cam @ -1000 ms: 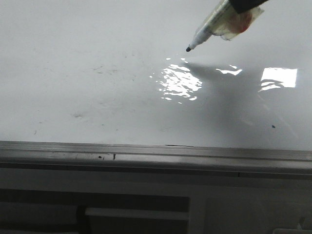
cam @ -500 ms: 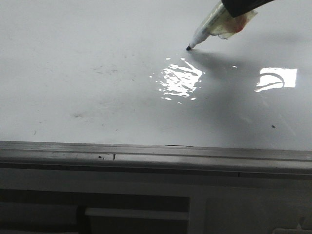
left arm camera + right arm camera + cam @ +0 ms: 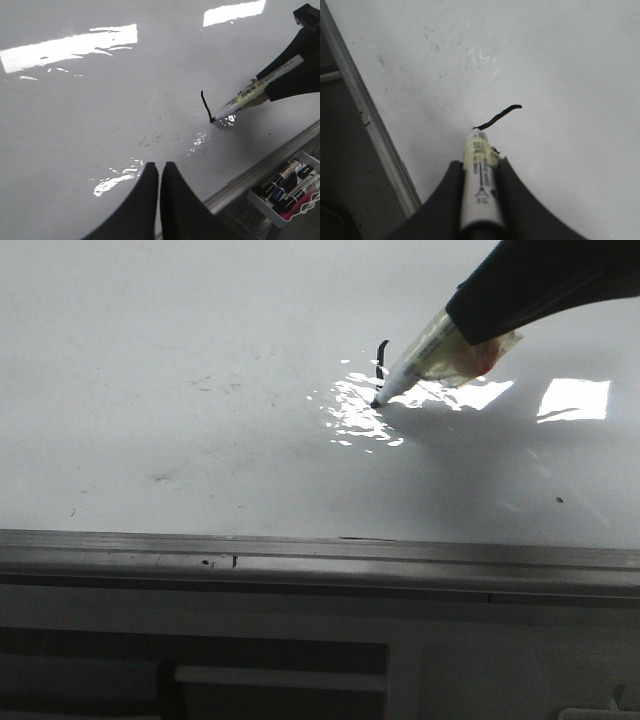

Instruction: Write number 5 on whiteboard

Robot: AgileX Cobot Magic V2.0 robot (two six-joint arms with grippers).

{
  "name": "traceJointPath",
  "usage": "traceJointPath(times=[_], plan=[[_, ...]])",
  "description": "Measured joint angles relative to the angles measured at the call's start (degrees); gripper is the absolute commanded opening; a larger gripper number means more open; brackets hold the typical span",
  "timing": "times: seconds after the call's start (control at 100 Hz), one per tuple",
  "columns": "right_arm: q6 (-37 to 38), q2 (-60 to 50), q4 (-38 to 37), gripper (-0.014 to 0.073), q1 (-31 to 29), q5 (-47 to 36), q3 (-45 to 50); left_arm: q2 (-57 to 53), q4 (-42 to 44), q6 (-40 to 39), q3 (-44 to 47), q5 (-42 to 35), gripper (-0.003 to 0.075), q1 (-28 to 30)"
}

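The whiteboard [image 3: 200,360] fills the front view, glossy white with glare patches. My right gripper [image 3: 470,335] is shut on a marker [image 3: 425,360], tip down on the board. A short black stroke [image 3: 381,358], the first part of the number 5, runs from the tip away toward the board's far side. The stroke also shows in the left wrist view [image 3: 205,106] and the right wrist view [image 3: 497,117], where the marker [image 3: 479,185] sits between the fingers. My left gripper [image 3: 159,167] is shut and empty, above the board near its front edge.
A grey metal edge strip [image 3: 300,550] runs along the board's near side. A tray with several markers [image 3: 287,187] hangs below the edge on the right. Faint smudges [image 3: 215,385] mark the board left of the glare.
The marker has come down onto the board and moved toward the near edge, leaving a short black stroke. The right gripper now reaches further into the front view.
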Motion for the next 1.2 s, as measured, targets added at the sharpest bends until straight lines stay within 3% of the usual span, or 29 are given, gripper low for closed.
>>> traceJointPath(times=[0.22, 0.36, 0.62, 0.92, 1.201], plan=[[2.6, -0.4, -0.1, -0.0041, -1.1, 0.7, 0.1, 0.0, 0.0, 0.0, 0.0, -0.1, -0.002, 0.0], [7.8, -2.9, -2.8, -0.0041, -3.5, 4.4, 0.1, 0.0, 0.0, 0.0, 0.0, -0.1, -0.002, 0.0], [10.8, -7.2, -4.8, -0.0041, -4.5, 10.8, 1.8, 0.0, 0.0, 0.0, 0.0, -0.1, -0.002, 0.0], [13.3, -2.9, -2.3, -0.0042, 2.6, 4.7, 5.0, 0.0, 0.0, 0.0, 0.0, -0.2, -0.002, 0.0], [13.7, -4.9, -6.9, -0.0042, 5.1, 5.6, -2.5, 0.0, 0.0, 0.0, 0.0, 0.5, -0.002, 0.0]])
